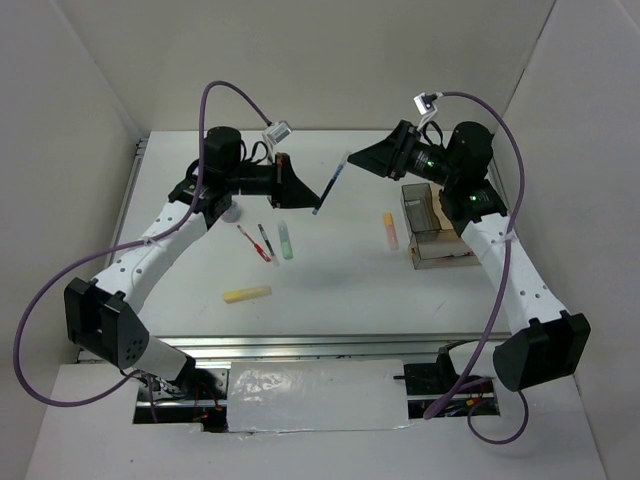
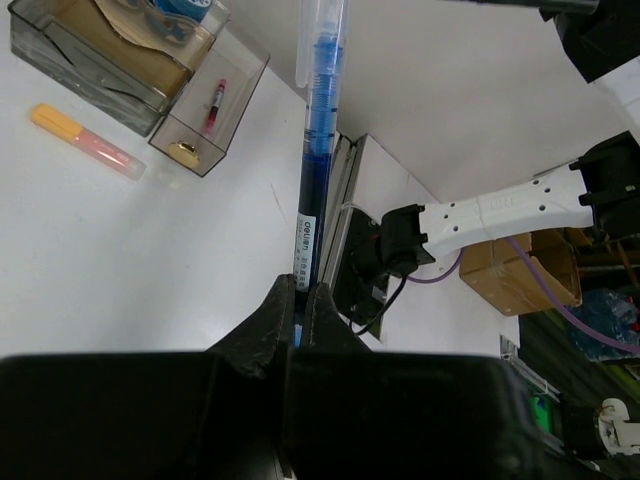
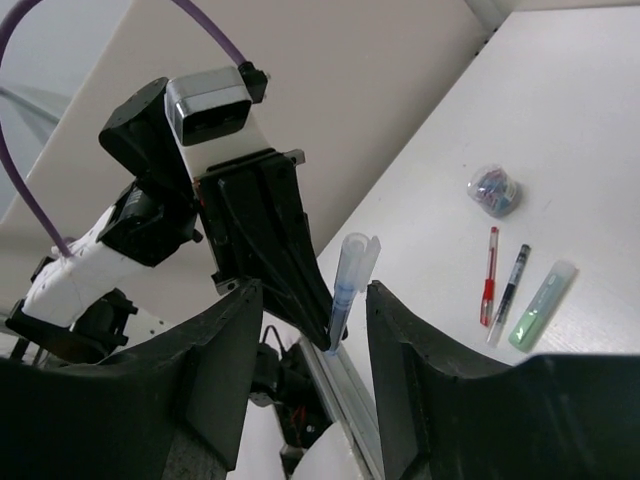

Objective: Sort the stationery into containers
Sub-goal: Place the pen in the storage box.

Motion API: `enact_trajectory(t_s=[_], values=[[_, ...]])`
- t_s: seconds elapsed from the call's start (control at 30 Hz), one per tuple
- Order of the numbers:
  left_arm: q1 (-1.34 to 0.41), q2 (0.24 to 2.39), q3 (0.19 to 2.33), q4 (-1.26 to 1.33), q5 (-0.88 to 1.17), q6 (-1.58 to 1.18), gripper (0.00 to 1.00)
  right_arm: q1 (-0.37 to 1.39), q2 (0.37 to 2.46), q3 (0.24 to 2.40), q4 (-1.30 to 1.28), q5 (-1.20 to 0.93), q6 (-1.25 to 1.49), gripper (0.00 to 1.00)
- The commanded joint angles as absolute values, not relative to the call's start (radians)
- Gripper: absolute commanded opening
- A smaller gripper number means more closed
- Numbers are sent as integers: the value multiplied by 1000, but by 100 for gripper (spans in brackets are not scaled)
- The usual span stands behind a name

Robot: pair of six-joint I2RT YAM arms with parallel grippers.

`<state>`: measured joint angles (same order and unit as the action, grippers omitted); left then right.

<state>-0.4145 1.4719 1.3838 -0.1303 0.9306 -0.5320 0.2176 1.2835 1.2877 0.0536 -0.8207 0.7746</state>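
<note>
Right wrist view: the blue pen (image 3: 347,285) stands upright mid-frame, up in the air. The left gripper (image 3: 328,345) pinches its bottom end. Its cap sits just ahead of the open fingers of the right gripper (image 3: 312,290).

White arms (image 1: 150,245), black joints (image 1: 105,320), purple cables (image 1: 18,350).

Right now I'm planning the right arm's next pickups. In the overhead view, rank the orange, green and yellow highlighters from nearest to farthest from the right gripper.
1. The orange highlighter, right of centre, is nearest the right gripper.
2. The green highlighter, left of centre.
3. The yellow highlighter, farther left and nearest the arm bases.
</note>
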Motion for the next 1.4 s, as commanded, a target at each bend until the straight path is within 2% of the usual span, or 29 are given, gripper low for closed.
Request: enact_trajectory(t_s=[0.0,0.5,0.6,0.8,0.87,1.0,1.17,1.33,1.37], values=[[-405,1442,1399,-48,974,-580,0,245,1293,1296,91,-810,792,52],[-407,1430,1370,-21,979,-600,0,270,1339,1327,113,-796,807,47],[-410,1430,1361,-8,982,-612,0,275,1347,1339,118,-795,805,41],[-410,1428,1351,-12,979,-604,0,272,1348,1347,127,-801,792,24],[-408,1427,1347,-11,980,-606,0,273,1348,1344,127,-801,793,24],[-408,1424,1342,-11,982,-607,0,273,1355,1348,130,-801,801,32],[-408,1424,1335,-9,983,-607,0,273,1364,1351,136,-796,805,32],[-414,1424,1322,-20,980,-597,1,273,1353,1328,158,-802,807,16],[-414,1424,1322,-23,977,-595,6,272,1350,1325,158,-805,798,9]])
